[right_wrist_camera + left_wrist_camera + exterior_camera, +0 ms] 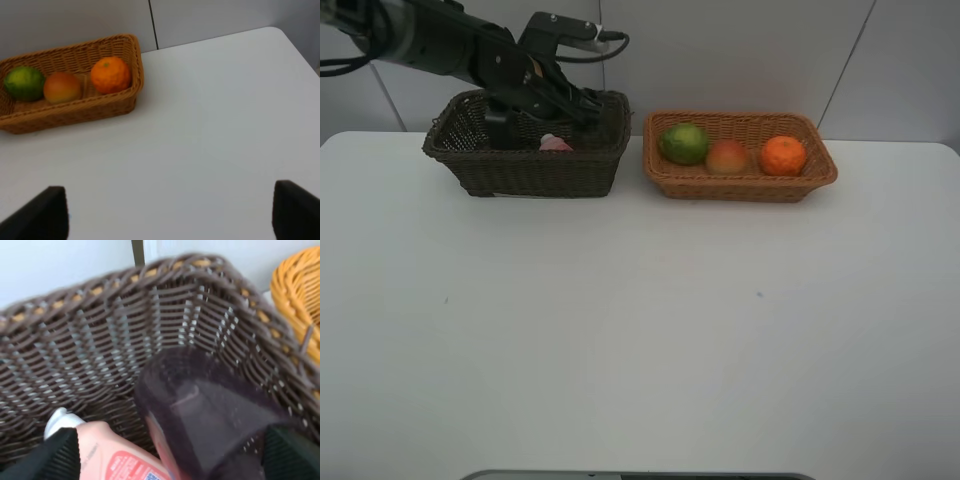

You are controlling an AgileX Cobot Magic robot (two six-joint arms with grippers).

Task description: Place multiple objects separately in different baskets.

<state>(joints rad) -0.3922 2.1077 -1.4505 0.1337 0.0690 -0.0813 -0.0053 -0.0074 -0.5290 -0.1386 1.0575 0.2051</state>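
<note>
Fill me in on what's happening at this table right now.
The left gripper is down inside the dark brown basket, with a black bottle between its fingers, beside the pink labelled bottle already lying there. The tan basket holds the green fruit, the peach-red fruit and the orange. The right gripper hangs open over bare table, holding nothing.

The left claw [582, 112] is set inside the deep basket [520, 172], with the black bottle between its fingers and the pink bottle [115, 455] just beside it; right of the claw, the shallow basket [740, 185] holds three fruits [728, 157] in a row
</note>
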